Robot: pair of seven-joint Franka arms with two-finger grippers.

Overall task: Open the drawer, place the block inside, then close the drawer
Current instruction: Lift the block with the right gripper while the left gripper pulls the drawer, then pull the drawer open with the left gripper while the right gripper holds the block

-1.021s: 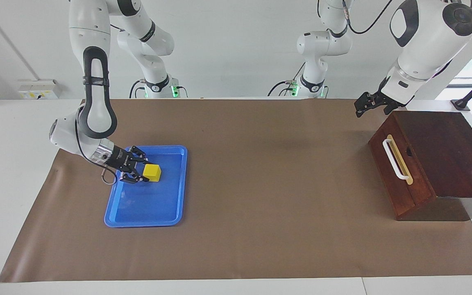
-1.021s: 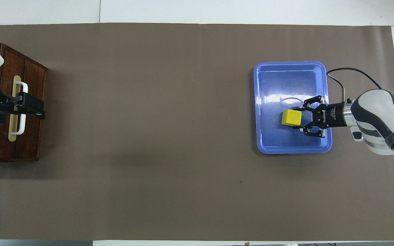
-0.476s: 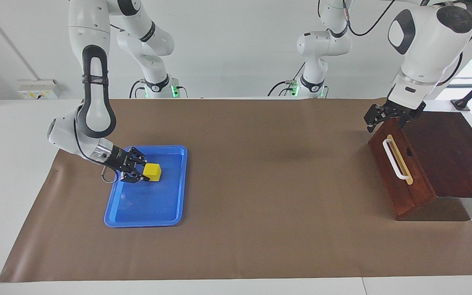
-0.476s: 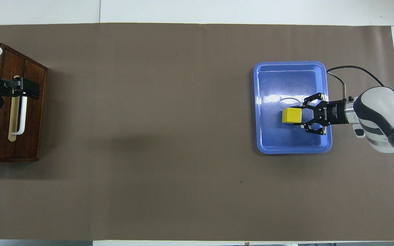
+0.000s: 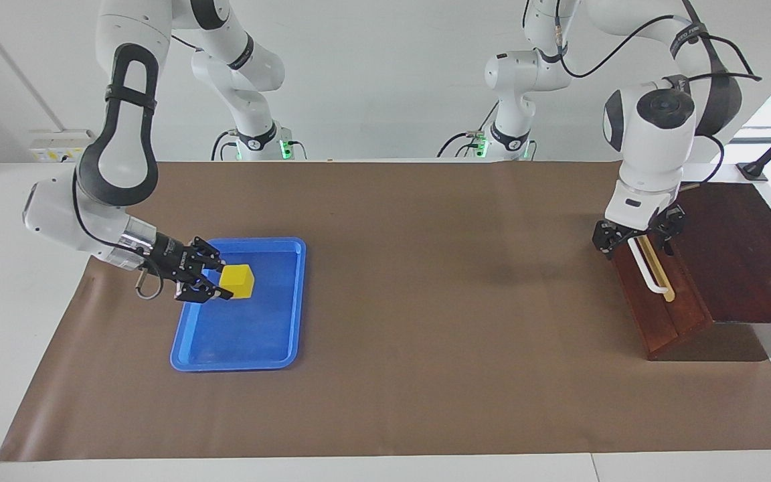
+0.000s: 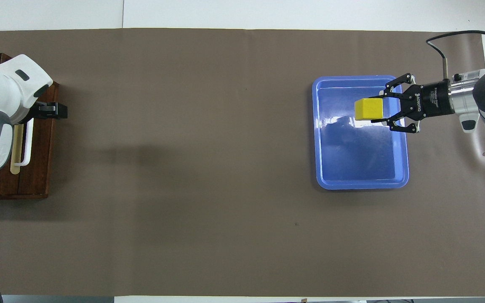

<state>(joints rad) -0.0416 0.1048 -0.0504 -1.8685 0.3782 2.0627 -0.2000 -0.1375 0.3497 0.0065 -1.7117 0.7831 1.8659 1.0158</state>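
The yellow block (image 5: pixel 237 281) (image 6: pixel 368 109) hangs just above the blue tray, over the tray's part farther from the robots, and my right gripper (image 5: pixel 219 284) (image 6: pixel 380 109) is shut on it. The dark wooden drawer (image 5: pixel 661 304) (image 6: pixel 40 168) sits closed in its cabinet (image 5: pixel 740 254) at the left arm's end of the table. My left gripper (image 5: pixel 635 233) (image 6: pixel 51 110) is down at the front of the drawer. It stands open, with a finger on either side of the white handle (image 5: pixel 648 271) (image 6: pixel 27 143) at the end farther from the robots.
The blue tray (image 5: pixel 238 365) (image 6: pixel 360 185) lies on the brown mat (image 5: pixel 425 301) toward the right arm's end and holds nothing else. The left arm's white body covers part of the cabinet in the overhead view.
My right gripper closed on the block and lifted it off the tray floor. My left gripper came down from above the cabinet edge to the handle's end.
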